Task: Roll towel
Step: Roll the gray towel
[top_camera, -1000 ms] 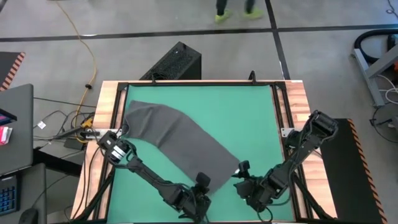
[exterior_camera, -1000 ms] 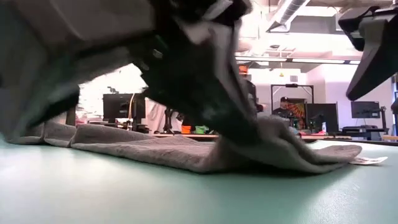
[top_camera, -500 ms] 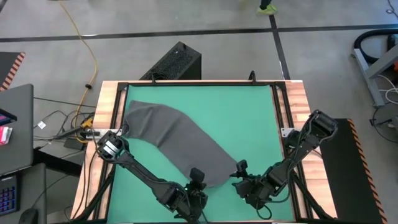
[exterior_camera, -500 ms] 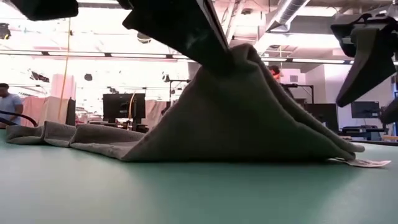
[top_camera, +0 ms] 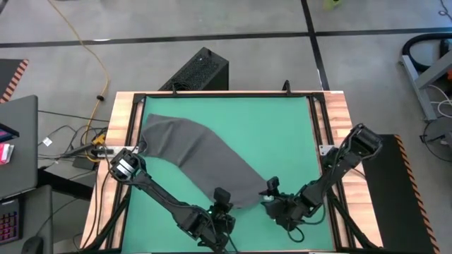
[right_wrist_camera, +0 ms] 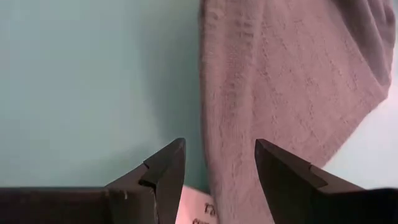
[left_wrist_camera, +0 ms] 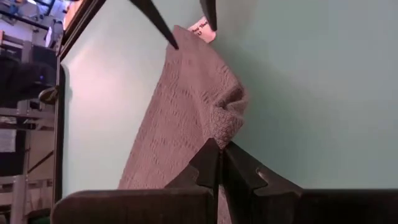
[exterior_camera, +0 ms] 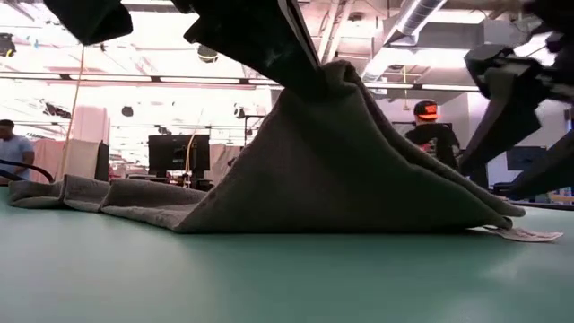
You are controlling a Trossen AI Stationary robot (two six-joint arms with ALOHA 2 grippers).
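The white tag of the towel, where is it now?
In the low view the tag lies flat on the table's near right side, at the towel's corner, under the open right pincer.

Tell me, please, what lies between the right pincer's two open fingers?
In the right wrist view, the right pincer straddles the towel's near edge and its white tag, over green mat. The left pincer pinches the towel up.

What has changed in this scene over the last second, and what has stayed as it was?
The left end effector, shut on the towel, has lifted its near corner off the table into a tent. The right end effector, open, has edged toward the towel's tagged corner. The rest of the towel lies flat as before.
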